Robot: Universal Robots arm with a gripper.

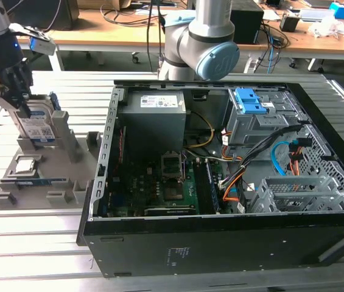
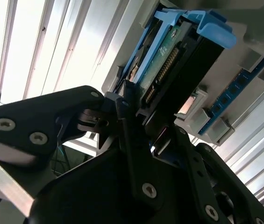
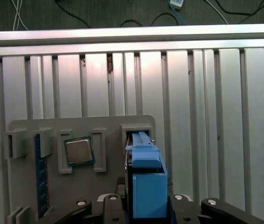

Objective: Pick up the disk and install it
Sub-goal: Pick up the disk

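Our hand [image 1: 18, 104] grips the disk [image 1: 39, 129] from directly above. The disk stands upright in the grey holder [image 1: 59, 165], at the exterior view's left of the computer case [image 1: 220, 246].

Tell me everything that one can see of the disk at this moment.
The disk is a flat silvery metal drive with a white-and-blue label and blue plastic rails. The second wrist view shows its green board and connector. It stands on edge, slightly tilted, in a slot of the grey holder, on the exterior view's left. The hand is closed on its upper end.
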